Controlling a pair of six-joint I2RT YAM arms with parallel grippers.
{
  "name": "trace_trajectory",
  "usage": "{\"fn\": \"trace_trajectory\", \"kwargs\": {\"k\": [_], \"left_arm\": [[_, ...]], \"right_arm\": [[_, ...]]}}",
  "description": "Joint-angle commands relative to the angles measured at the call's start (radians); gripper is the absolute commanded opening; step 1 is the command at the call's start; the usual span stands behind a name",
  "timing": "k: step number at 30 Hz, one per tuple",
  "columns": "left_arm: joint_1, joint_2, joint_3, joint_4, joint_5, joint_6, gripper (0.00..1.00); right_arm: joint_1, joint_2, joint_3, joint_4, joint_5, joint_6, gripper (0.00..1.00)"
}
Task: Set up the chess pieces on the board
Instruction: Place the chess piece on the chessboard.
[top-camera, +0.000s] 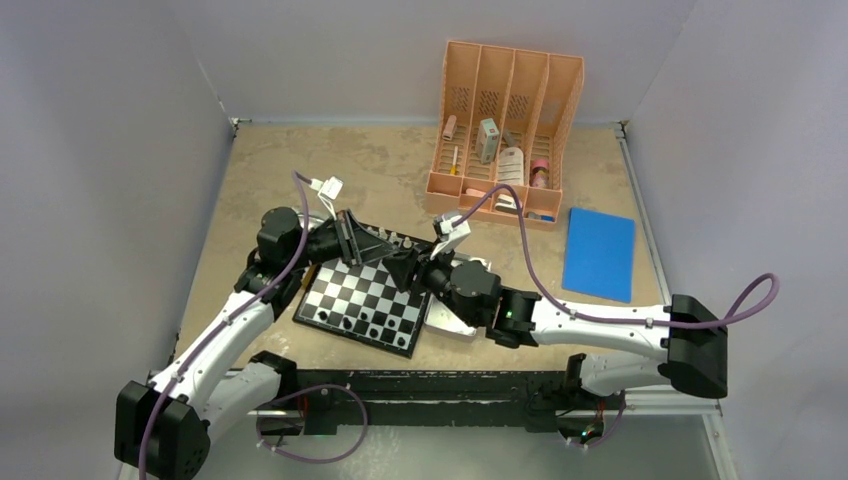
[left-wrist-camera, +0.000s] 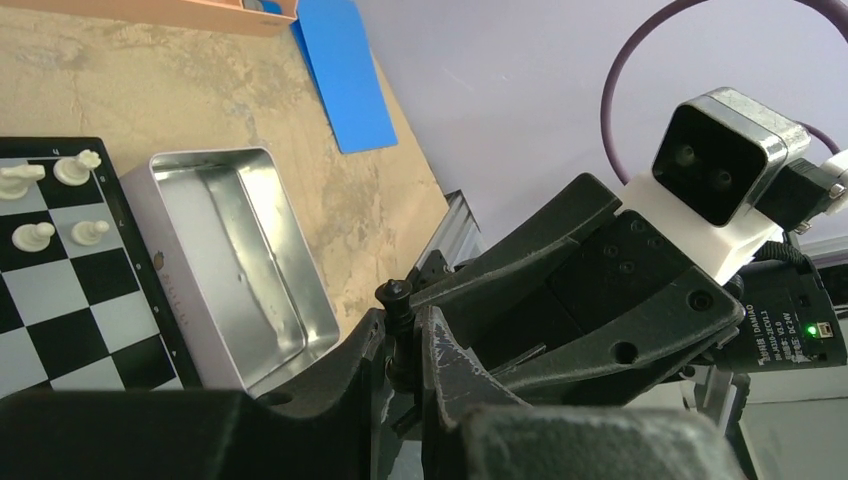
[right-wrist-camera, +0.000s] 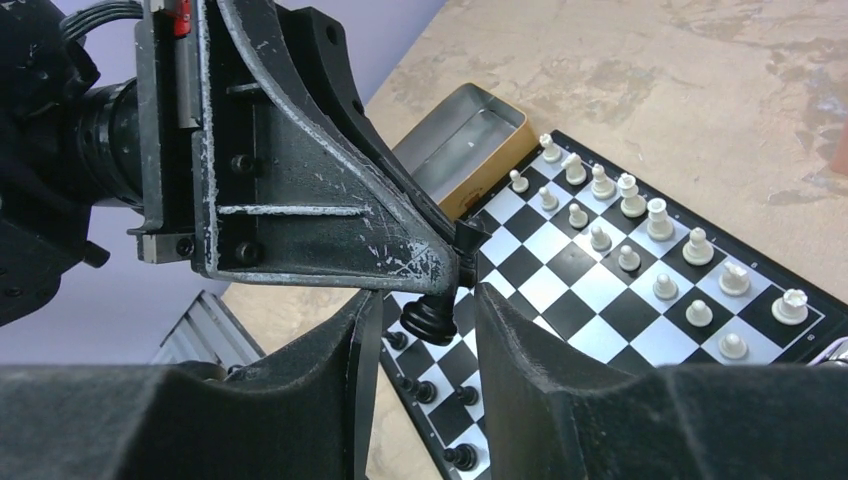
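Chess pieces (right-wrist-camera: 660, 218) of the white set stood in two rows along one side of the board (right-wrist-camera: 590, 320), while several black ones (right-wrist-camera: 463, 396) sat on the opposite side. The board lay flat on the table (top-camera: 300, 170) in front of both arms.

One black piece (right-wrist-camera: 430, 318) was off the board – pinched near its top by the left gripper (right-wrist-camera: 452, 270), whose fingers were clamped on it so that its round base hung downward above the checks. The right gripper (right-wrist-camera: 430, 300) had its jaws parted, one finger on each side of that hanging piece; in the right wrist view a sliver of gap showed on both sides, so no contact could be confirmed. The two grippers met tip to tip over the board's right part.

A silver metal tray (left-wrist-camera: 165, 290) lay just beside the board's edge. Farther back on the table stood an orange slotted organizer (top-camera: 505, 120) holding small items, and a blue flat pad (top-camera: 600, 252) lay well apart from the board – near the table's right edge.
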Motion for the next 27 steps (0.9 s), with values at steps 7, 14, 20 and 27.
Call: {"fn": "trace_trajectory", "kwargs": {"k": [7,14,20,27], "left_arm": [[-0.010,-0.025,-0.020,0.061,0.061,-0.023,0.00],[-0.010,-0.002,0.132,-0.258,0.093,0.152,0.30],[-0.009,0.050,0.260,-0.470,0.122,0.304,0.36],[-0.010,0.080,0.327,-0.504,0.226,0.347,0.40]], "right_arm": [[-0.004,-0.036,-0.023,0.139,-0.003,-0.076,0.21],[-0.004,-0.136,-0.150,0.250,-0.106,-0.302,0.10],[-0.003,-0.196,-0.183,0.193,-0.221,-0.427,0.11],[-0.002,-0.225,-0.196,0.179,-0.321,-0.540,0.11]]}}
